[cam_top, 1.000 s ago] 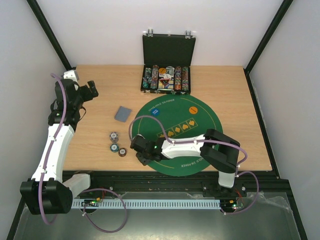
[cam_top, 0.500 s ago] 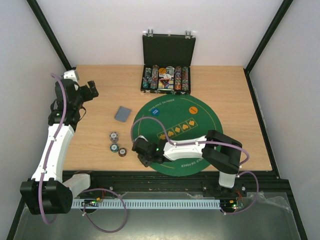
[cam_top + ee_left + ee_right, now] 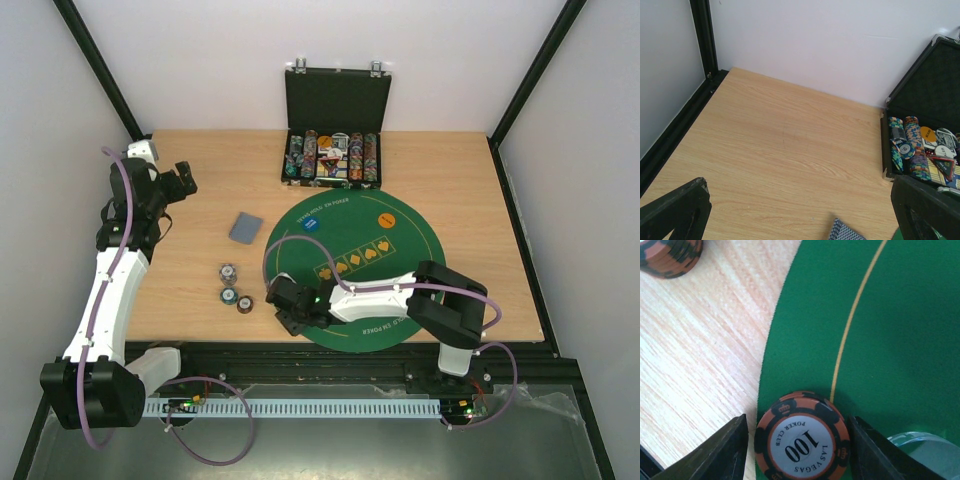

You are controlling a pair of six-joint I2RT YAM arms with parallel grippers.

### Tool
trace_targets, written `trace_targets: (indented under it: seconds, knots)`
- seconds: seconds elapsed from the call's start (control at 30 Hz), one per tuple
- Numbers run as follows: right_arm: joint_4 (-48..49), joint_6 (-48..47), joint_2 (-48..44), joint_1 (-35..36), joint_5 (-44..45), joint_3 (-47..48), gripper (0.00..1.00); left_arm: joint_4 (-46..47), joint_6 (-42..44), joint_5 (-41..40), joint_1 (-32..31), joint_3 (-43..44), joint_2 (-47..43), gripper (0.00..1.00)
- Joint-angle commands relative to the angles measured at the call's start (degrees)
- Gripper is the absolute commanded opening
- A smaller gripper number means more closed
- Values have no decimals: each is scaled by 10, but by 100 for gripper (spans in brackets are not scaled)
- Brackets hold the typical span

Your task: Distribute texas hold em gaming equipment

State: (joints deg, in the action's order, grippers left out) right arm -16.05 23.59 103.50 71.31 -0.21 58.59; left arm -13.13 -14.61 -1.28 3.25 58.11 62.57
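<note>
Top view: you see a wooden table (image 3: 450, 200) w/ a round green poker mat (image 3: 400, 260) on its right half. Your right gripper (image 3: 284, 312) is low at the mat's near-left edge, w/ its arm stretched leftward across the mat.

Right wrist cam: an orange-and-black chip (image 3: 802, 440) marked 100 lies flat on the mat's edge, between the two fingers (image 3: 730, 450). The jaws are partly apart. A thin gap shows btw the chip and the finger at the picture's left, and the other finger is at or nearly at the rim, so nothing is gripped. You can't tell if it's one chip or a short stack. A second orange-and-black stack (image 3: 670, 257) sits on bare wood nearby.

From above, three small chip piles (image 3: 230, 295) sit on the wood just left of the mat, near that gripper. A grey-blue card deck (image 3: 246, 227) lies farther back, also left of the mat. A blue button (image 3: 311, 224) and an orange button (image 3: 383, 217) rest on the mat's far part, well apart.

A black case (image 3: 333, 100) stands open at the table's far edge, w/ chip rows (image 3: 333, 158) inside.

Your left gripper (image 3: 182, 178) is at the far left, well away from all of it. Its jaws are spread wide and hold nothing; the left wrist cam shows bare wood btw them.
</note>
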Motion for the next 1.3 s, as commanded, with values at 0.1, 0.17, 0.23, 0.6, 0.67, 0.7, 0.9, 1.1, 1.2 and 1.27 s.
trace_targets:
  seconds: [0.1,0.17,0.23,0.6,0.67,0.7,0.9,1.1,1.2,1.27]
  knots:
    - [-6,-11,-19,5,-8,-4,61,11,-5,3,2,-5,4,99]
    - [-3,-19,-23,6,-10,4,62,11,-5,3,2,-6,4,99]
    - [-2,-29,-23,5,-10,18,64,11,-5,5,2,-5,4,99]
    - [-20,-92,28,4,22,132,77,11,-5,6,2,-5,4,100]
    - [-12,-98,46,4,8,143,78,11,-5,7,2,-5,3,100]
    - [-8,-100,53,4,2,147,78,11,-5,6,2,-5,2,100]
    - [22,-113,85,4,-43,174,84,12,-5,9,2,-5,4,100]
    - [28,-124,112,4,-57,195,85,12,-5,10,1,-5,4,99]
    - [24,-129,129,4,-53,206,82,11,-5,10,2,-5,5,100]
    - [21,-132,138,4,-50,213,79,11,-5,10,2,-5,5,99]
